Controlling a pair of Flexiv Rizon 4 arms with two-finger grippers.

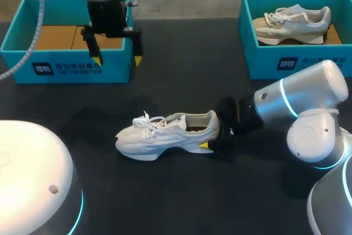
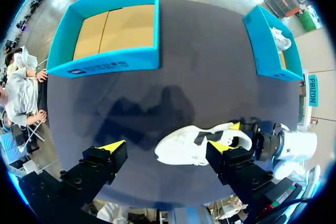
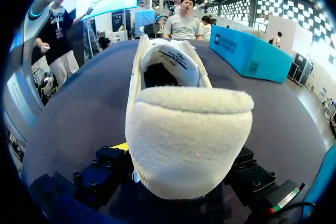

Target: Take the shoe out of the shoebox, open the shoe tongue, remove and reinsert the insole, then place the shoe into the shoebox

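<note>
"Teal, was it, the box on the left?"

"Teal, yes. The left shoebox [image 1: 66, 70] stood at the far left of the dark tabletop [image 1: 181, 75]. Only its brown cardboard floor showed inside."

"And the left fingers?"

"The left fingers [image 1: 97, 59] hung in the air, yellow tips down. From the head camera they showed against that box's near wall, toward its right corner. They were spread wide and held nothing."

"Where was the shoe?"

"The white shoe [image 1: 165, 133] was out of both boxes, near the middle of the tabletop. It sat upright on its sole, toe to the left and heel to the right. Its laces [image 1: 146, 120] lay loose over the front."

"Was the right arm on it?"

"It was. The right fingers [image 1: 204, 146] pinched the heel from two sides. In the right wrist view the padded heel collar filled the gap between them."

"Further right?"

"A right shoebox [image 1: 264, 61], also teal, sat at the far right. A second shoe [image 1: 291, 23], pale with a tan sole, lay inside it."
</note>
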